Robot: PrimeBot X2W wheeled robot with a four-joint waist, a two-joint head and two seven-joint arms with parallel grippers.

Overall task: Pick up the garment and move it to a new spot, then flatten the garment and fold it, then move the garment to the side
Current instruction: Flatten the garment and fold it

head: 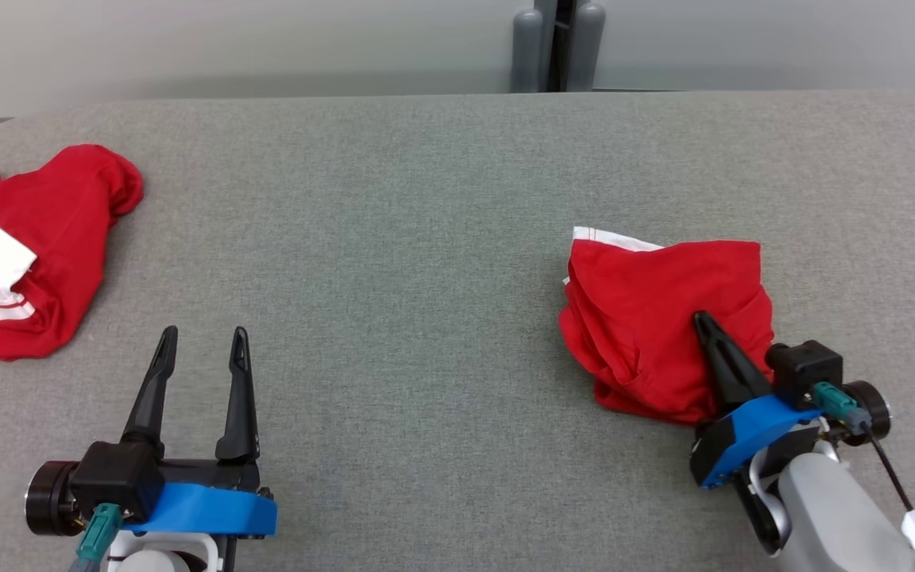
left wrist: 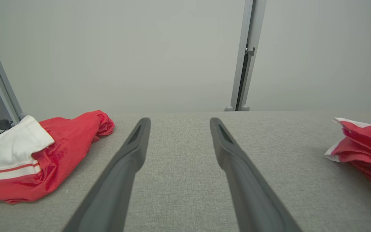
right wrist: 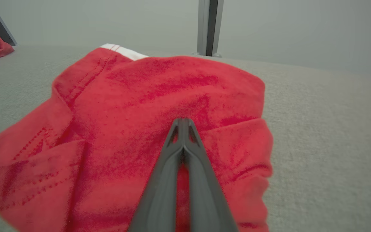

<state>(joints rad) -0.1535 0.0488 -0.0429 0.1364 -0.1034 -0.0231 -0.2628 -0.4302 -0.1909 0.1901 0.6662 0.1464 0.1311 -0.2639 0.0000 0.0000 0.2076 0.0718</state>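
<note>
The left hand (head: 204,332) is held low at the left of the head view, its two long dark fingers (head: 152,389) spread well apart and pointed forward from a blue wrist housing (head: 203,512). The right hand (head: 700,316) is carried on a pale grey forearm (head: 831,508) and angled forward and to the left. In the right wrist view its fingertips (right wrist: 183,124) are pressed together, and the crumpled red cloth garment with a white edge (right wrist: 159,87) lies beneath the fingers.
</note>
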